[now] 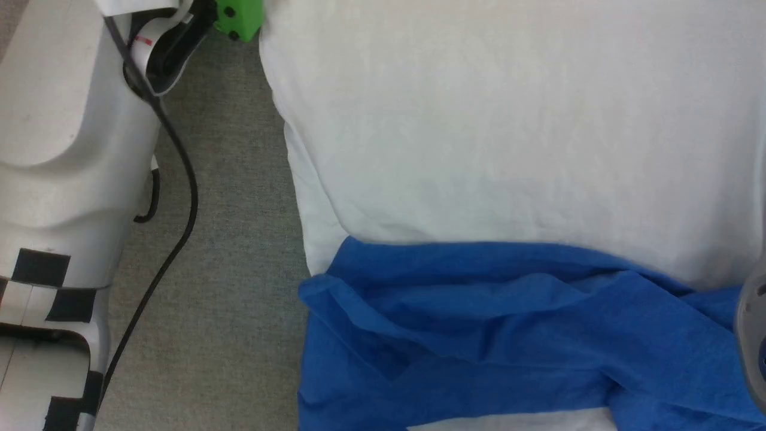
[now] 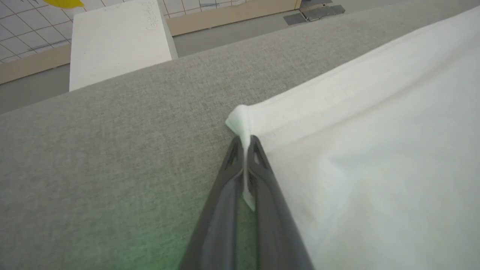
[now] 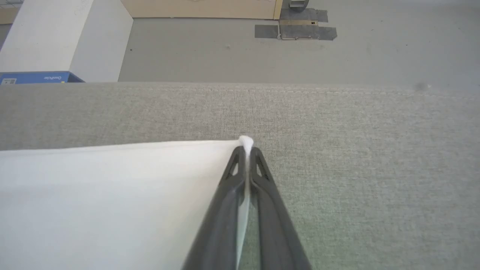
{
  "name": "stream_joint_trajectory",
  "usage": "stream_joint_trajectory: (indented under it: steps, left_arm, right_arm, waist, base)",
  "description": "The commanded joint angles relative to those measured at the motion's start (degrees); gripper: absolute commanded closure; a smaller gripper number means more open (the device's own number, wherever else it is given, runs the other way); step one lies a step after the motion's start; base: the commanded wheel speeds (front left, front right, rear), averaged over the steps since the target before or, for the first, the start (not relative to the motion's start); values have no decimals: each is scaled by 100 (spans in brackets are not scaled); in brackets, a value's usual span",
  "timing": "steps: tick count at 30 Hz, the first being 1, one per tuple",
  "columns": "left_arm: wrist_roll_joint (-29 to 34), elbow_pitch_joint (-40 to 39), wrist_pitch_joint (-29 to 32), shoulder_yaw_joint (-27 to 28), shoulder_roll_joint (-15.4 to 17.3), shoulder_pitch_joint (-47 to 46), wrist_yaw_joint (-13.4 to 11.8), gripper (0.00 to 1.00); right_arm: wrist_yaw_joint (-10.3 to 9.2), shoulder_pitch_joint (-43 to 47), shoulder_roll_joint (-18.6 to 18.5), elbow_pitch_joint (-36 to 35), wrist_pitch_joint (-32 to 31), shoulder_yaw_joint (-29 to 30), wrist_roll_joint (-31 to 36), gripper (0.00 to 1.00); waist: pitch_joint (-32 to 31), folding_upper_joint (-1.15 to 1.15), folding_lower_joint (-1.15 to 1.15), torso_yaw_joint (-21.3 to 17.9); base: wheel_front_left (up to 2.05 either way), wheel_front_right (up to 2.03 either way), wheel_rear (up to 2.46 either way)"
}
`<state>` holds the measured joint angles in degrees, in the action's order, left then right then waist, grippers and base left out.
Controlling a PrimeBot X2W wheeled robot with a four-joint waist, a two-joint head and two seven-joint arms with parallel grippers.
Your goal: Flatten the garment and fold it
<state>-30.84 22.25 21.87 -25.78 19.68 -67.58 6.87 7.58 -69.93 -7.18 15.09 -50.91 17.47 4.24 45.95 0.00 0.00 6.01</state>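
The garment (image 1: 508, 131) lies spread on the grey surface, its white body wide and mostly smooth. A bright blue sleeve (image 1: 479, 323) lies rumpled across its near part. In the left wrist view my left gripper (image 2: 245, 140) is shut on a white corner of the garment (image 2: 375, 150), with a small tuft of cloth poking past the fingertips. My right gripper (image 3: 245, 150) is likewise shut on another white corner of the garment (image 3: 112, 202), low over the surface. My pale left forearm (image 1: 66, 149) fills the head view's left side.
The grey cloth-covered table (image 1: 233, 239) extends left of the garment; its far edge (image 3: 300, 88) drops to a grey floor. A white block (image 2: 116, 37) and a blue box (image 3: 37, 77) stand beyond it. A black cable (image 1: 185, 179) hangs along my left arm.
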Motion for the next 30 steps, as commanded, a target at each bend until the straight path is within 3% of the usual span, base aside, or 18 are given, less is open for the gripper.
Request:
stream_joint_trajectory:
  steps: [1, 11, 17, 24, 26, 30]
  left_arm:
    - [3, 126, -164, 77, 23, 19, -87, 100]
    - [41, 262, -1359, 372, 154, 102, -124, 100]
    - [33, -131, -1882, 350, 399, 650, -53, 100]
    - [15, -1655, -2260, 319, 830, 2341, -198, 100]
    - [74, -2389, -2339, 202, 929, 3239, -405, 100]
    - [304, -3069, -2534, -5, 1024, 4287, -723, 100]
  right_arm:
    - [-9, -72, -56, -4, 142, 15, -60, 100]
    - [-9, 268, -365, -252, 674, -6, -788, 100]
    - [-9, 980, -456, -757, 725, -109, -1469, 100]
    - [-9, 2639, -440, -1996, 437, -222, -2277, 100]
    - [-9, 3443, -306, -2513, 311, -70, -2525, 100]
    - [-9, 4455, -52, -3125, 238, 195, -2751, 100]
  waist:
    - [-159, 0, 0, -39]
    - [-769, 0, 0, -131]
    - [-1284, 0, 0, -200]
    - [-2106, 0, 0, -310]
    - [-2429, 0, 0, -301]
    - [-2729, 0, 0, -268]
  base:
    - [0, 0, 0]
    - [0, 0, 0]
    - [0, 0, 0]
    - [0, 0, 0]
    - [0, 0, 0]
    - [0, 0, 0]
